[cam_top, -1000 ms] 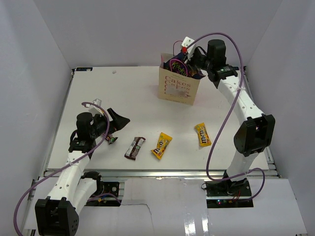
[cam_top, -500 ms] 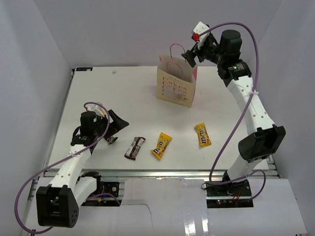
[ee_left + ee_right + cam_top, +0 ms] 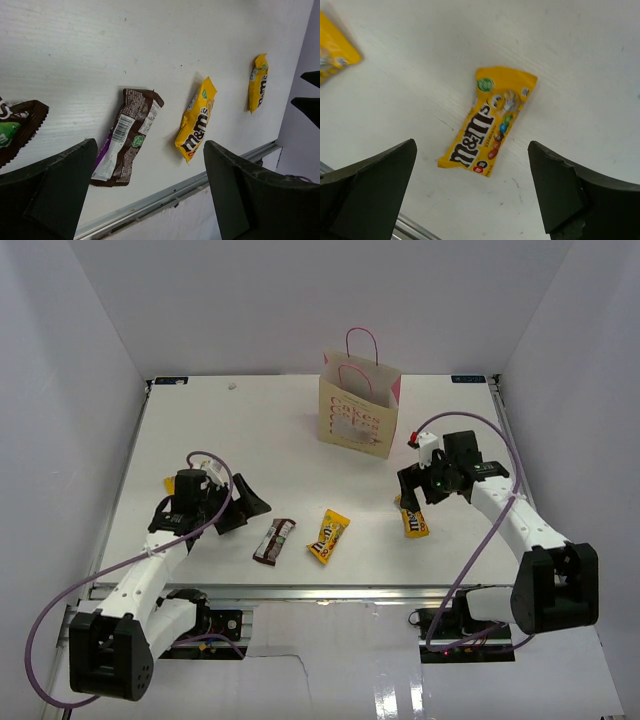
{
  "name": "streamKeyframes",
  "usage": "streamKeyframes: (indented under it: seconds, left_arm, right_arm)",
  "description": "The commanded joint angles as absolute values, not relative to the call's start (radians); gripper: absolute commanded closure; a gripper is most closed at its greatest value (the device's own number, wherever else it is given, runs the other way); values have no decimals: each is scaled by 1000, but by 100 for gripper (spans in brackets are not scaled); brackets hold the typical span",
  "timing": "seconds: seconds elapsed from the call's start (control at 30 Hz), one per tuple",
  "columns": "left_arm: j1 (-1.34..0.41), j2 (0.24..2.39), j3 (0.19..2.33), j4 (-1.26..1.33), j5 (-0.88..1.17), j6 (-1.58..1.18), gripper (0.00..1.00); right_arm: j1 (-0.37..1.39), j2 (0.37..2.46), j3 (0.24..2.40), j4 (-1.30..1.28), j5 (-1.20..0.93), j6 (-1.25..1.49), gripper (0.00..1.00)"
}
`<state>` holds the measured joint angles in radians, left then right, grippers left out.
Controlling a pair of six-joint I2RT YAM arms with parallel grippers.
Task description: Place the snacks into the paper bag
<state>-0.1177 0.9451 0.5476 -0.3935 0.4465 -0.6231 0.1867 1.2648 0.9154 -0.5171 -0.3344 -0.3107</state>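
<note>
From above, the right gripper [image 3: 408, 495] hovers over a yellow pack [image 3: 411, 520], well apart from the paper bag [image 3: 358, 415]; left wrist — the left gripper [image 3: 150, 150] gapes wide near the brown bar [image 3: 127, 137]; right wrist — jaws wide astride the pack, probably light and slippery, best pinched across its middle.

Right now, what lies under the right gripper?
One yellow pack lies flat on the white table, below the open right gripper. In the top view the gripper covers the pack's far end; the right wrist view shows it whole.
</note>
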Motion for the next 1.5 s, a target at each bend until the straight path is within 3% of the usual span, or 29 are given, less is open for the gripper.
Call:
streamKeyframes:
  seconds: [0.0,0.17,0.47,0.67,0.7,0.8,0.9,1.03,1.3,1.47]
  left_arm:
    - [-208,1000,606,-420,390,-635,2]
    - [-305,1075,673,-430,298,-667,2]
    - [-445,1140,706,-430,229,-710,2]
    - [-549,1206,736,-426,190,-692,2]
    - [-560,1212,744,-425,187,-687,2]
    - [-595,1238,749,-407,184,-675,2]
    - [-627,1267,747,-371,193,-661,2]
    - [-670,1327,778,-348,193,-643,2]
    - [-744,1425,836,-334,166,-630,2]
    - [-770,1470,865,-336,143,-621,3]
  right_arm:
    - [187,1317,881,-511,-126,-187,2]
    - [190,1436,865,-433,-95,-140,10]
    - [190,1572,871,-416,-184,-115,45]
    - [186,1454,861,-429,-232,-175,74]
    - [184,1401,871,-436,-260,-202,83]
    - [167,1249,893,-449,-389,-380,92]
    - [163,1122,929,-407,-497,-532,92]
    - [163,1141,1099,-371,-546,-577,92]
    - [196,1470,1650,-314,-551,-395,92]
    - [253,1641,1851,-272,-503,-316,92]
